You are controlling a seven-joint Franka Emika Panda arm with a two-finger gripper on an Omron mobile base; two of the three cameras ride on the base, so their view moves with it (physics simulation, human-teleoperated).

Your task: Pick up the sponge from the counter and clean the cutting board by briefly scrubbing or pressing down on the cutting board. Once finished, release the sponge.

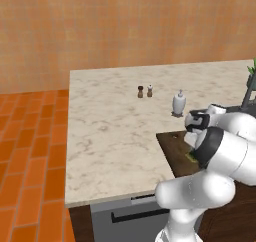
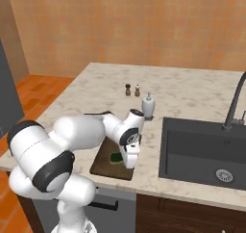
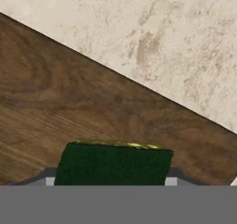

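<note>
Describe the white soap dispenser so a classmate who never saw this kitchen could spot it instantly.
Start at the dark sink set into the beige counter. Just off its far left corner stands the soap dispenser, a white bottle with a pump top. It is taller and paler than the two small shakers behind it.

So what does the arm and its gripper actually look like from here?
The arm has glossy white rounded segments with dark grey joint bands. The gripper has a white boxy hand; its finger tips are barely visible. No cables show.
</note>
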